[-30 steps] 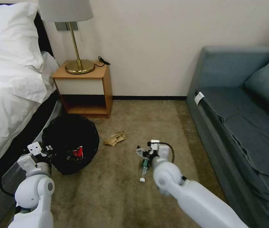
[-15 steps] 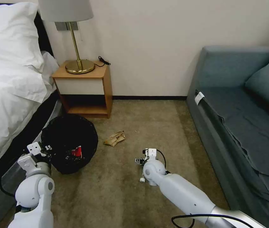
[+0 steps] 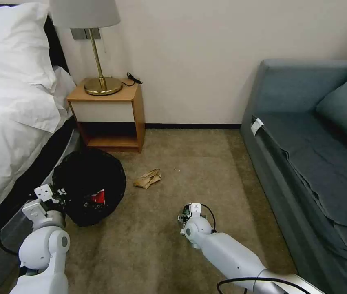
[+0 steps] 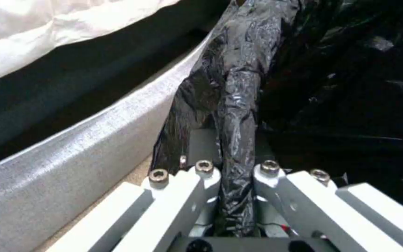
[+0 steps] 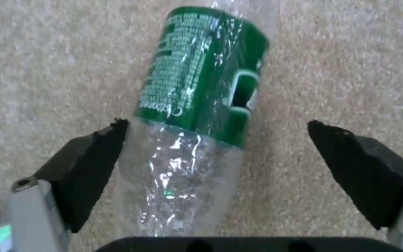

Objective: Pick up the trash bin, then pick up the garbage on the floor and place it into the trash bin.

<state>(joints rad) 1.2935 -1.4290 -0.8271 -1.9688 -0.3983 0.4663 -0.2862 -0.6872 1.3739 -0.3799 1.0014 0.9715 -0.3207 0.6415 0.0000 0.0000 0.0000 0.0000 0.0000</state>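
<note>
The trash bin [image 3: 87, 179], with a black bag liner over its rim, stands on the carpet beside the bed. My left gripper [image 3: 54, 195] is shut on a fold of the liner [image 4: 239, 105] at the bin's left rim. A red-and-white packet [image 3: 98, 198] lies inside the bin. A tan paper scrap [image 3: 149, 178] lies on the carpet right of the bin. My right gripper [image 3: 184, 215] is down at the floor and open, straddling a clear green-labelled bottle [image 5: 197, 87]. One pad [image 5: 94, 164] touches the bottle's side and the other pad [image 5: 355, 164] stands apart. In the head view my wrist hides most of the bottle.
A bed [image 3: 10, 122] with white bedding runs along the left. A wooden nightstand [image 3: 112, 110] with a brass lamp [image 3: 100, 77] stands at the wall behind the bin. A grey-blue sofa [image 3: 316, 155] lines the right side. Open carpet [image 3: 189, 159] lies between.
My right arm has dropped, coming down over the bottle, which my wrist now covers in the head view. The left arm and bin have barely shifted.
</note>
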